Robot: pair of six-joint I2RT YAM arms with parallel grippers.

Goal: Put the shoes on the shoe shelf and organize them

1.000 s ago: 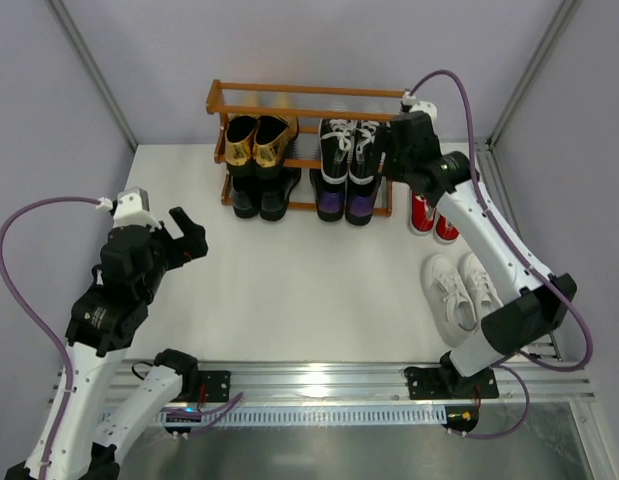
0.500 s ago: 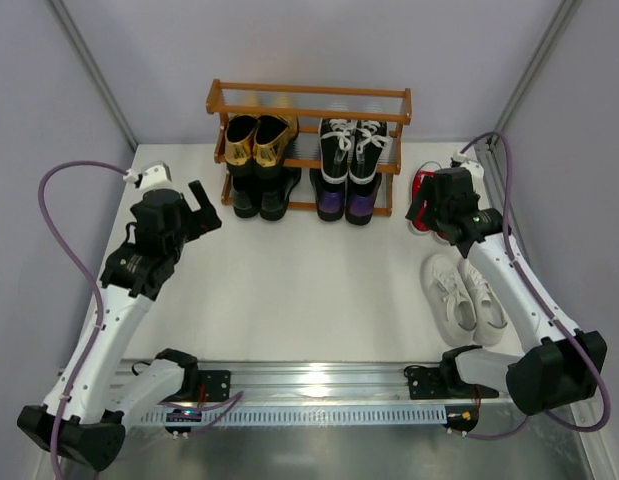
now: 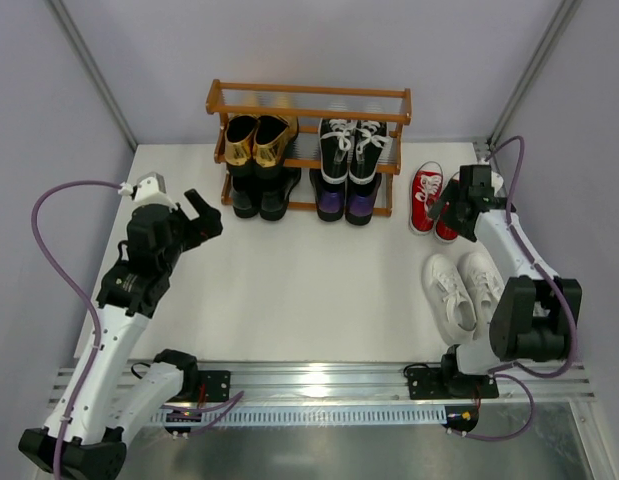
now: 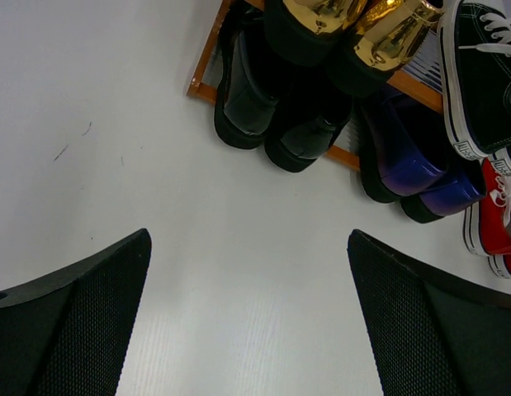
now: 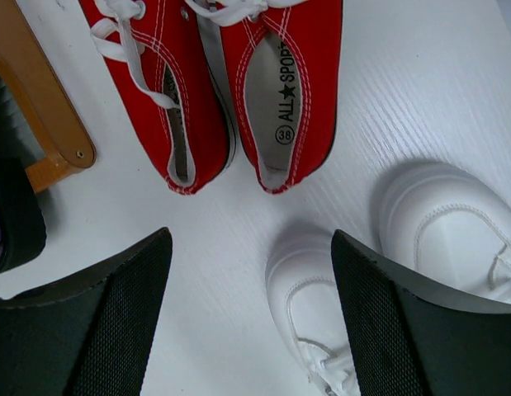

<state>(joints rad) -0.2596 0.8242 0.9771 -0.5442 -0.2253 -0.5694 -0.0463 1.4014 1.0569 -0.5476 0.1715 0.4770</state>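
Observation:
The orange-brown shoe shelf [image 3: 309, 92] stands at the back. It holds gold loafers [image 3: 257, 140], black-and-white sneakers [image 3: 349, 148], glossy black dress shoes [image 3: 257, 197] and purple loafers [image 3: 346, 206]. Red sneakers [image 3: 425, 197] lie on the table right of the shelf, white sneakers [image 3: 462, 290] nearer me. My right gripper [image 3: 444, 211] is open and empty, over the red sneakers [image 5: 238, 82] and the white toes [image 5: 321, 305]. My left gripper [image 3: 199, 218] is open and empty, left of the shelf, facing the dress shoes [image 4: 272, 107].
Grey walls enclose the white table [image 3: 289, 290] on three sides. A metal rail [image 3: 319, 378] with the arm bases runs along the near edge. The shelf's foot [image 5: 49, 140] is close to the left of my right gripper.
My right gripper has swung from the shelf's right end out and down to the red sneakers. My left arm moved toward the shelf, then settled back slightly.

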